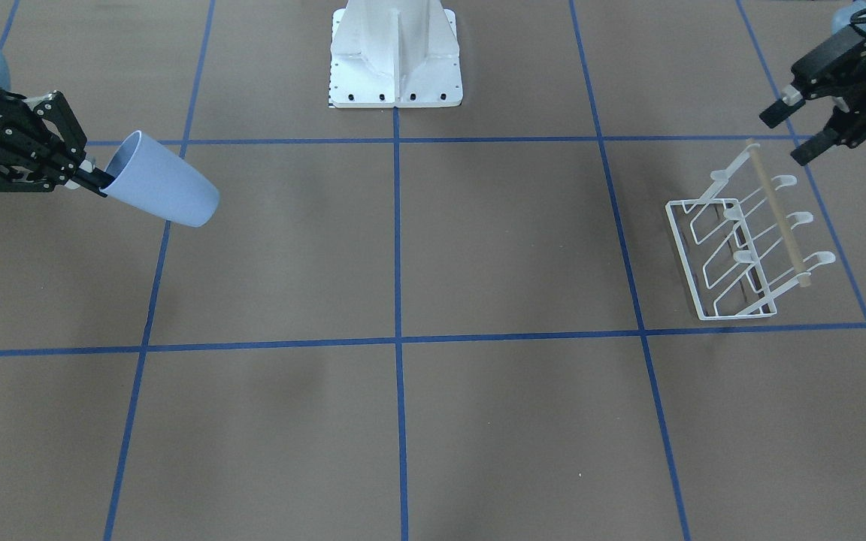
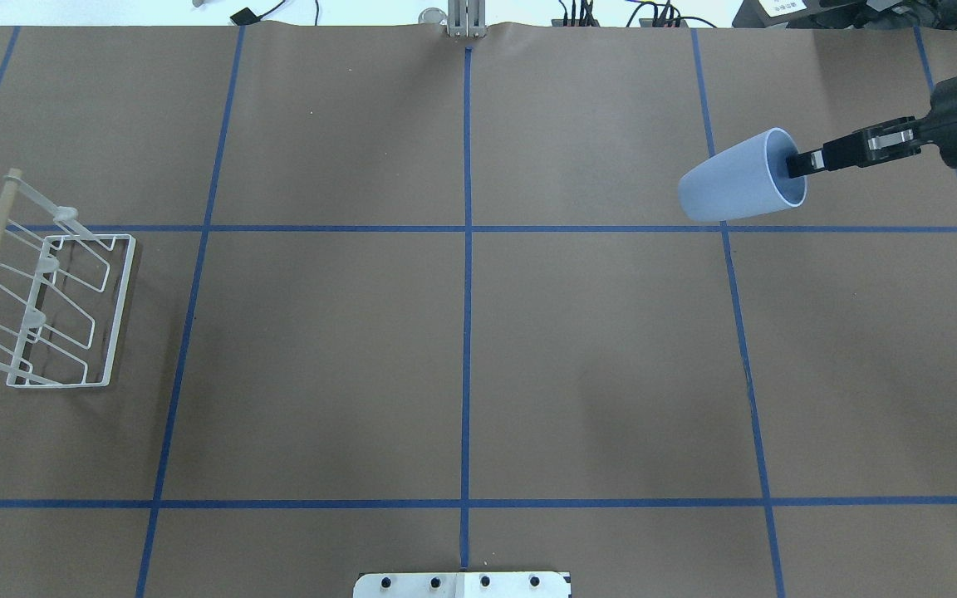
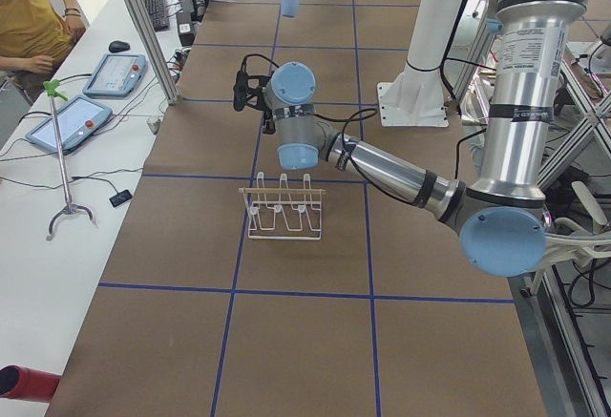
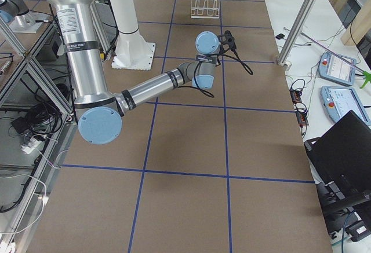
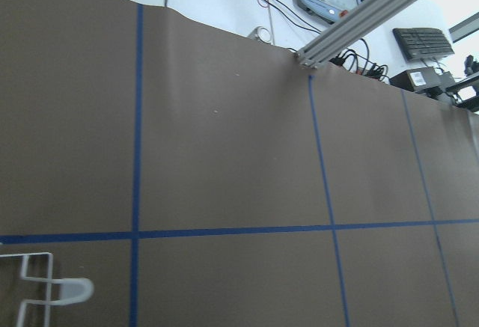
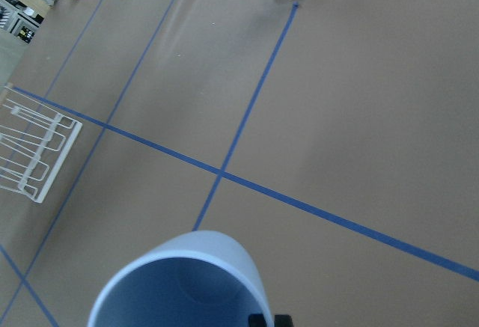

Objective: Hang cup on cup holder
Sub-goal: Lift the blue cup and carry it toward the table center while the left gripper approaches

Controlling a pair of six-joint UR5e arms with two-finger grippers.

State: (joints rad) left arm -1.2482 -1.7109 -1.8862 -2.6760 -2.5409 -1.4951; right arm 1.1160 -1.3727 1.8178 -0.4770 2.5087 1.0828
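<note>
Your right gripper (image 1: 95, 180) pinches the cup (image 1: 166, 188) by its rim, one finger inside, holding it tilted aloft well apart from the rack (image 1: 780, 218), likely so the left gripper can take it, while your left gripper (image 1: 788, 137) hovers open and empty.

We read "ROBOTIQ" on the black two-finger right gripper (image 1: 95, 177). The label on the silver arm tube (image 4: 81, 44) is too small for us.

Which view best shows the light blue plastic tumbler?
Exterior front-facing: the light blue plastic tumbler shows whole, tilted, rim pinched by the right gripper. Overhead: whole too. Right wrist: only rim and interior. Exterior left: tiny, far.
</note>
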